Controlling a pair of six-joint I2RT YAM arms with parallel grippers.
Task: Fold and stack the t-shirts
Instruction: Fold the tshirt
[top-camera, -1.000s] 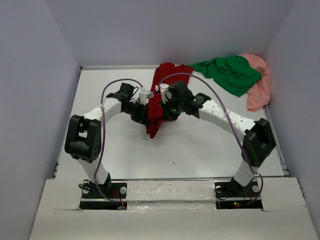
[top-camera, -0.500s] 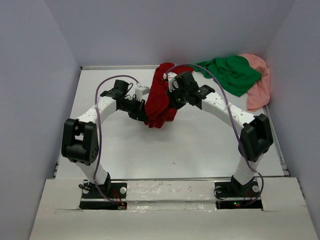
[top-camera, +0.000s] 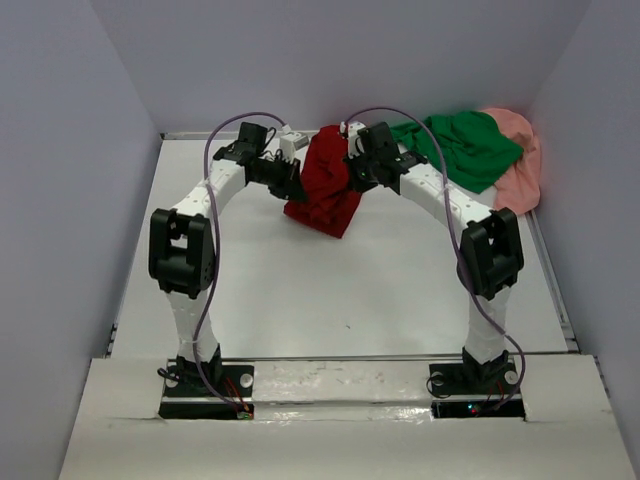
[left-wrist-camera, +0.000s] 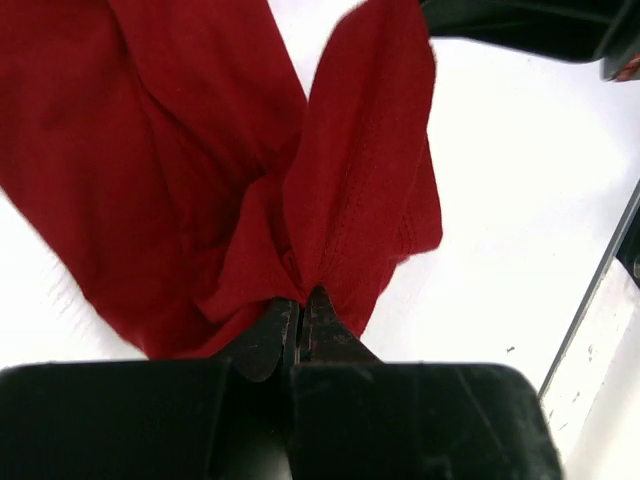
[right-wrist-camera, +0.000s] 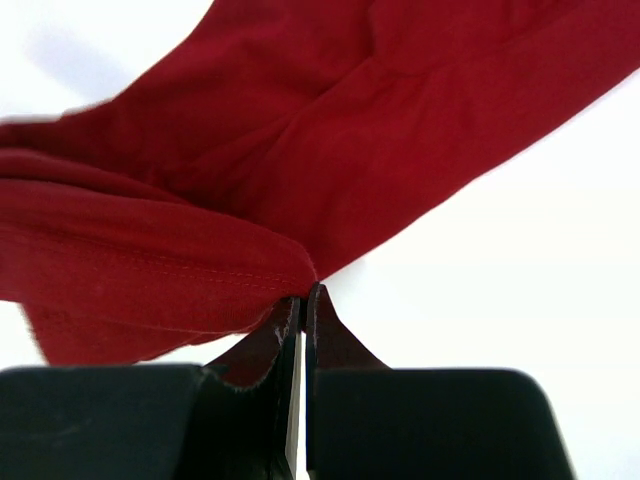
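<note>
**Item:** dark red t-shirt (top-camera: 322, 190). Held up between both sets of jaws, bunched, its loose bulk sagging below them toward the worktop (top-camera: 380, 290).

**Left jaws:** pinched tight on a gathered fold of the red cloth.

**Right jaws:** likewise clamped, on a stitched edge.

**Items:** green t-shirt (top-camera: 462, 148) and salmon pink t-shirt (top-camera: 518, 170). Crumpled together just beyond the right jaws, on their outer side, green overlapping pink.

**Progress, as judged:** early. Nothing is folded, no stack is begun, and all three shirts are left to fold.
</note>
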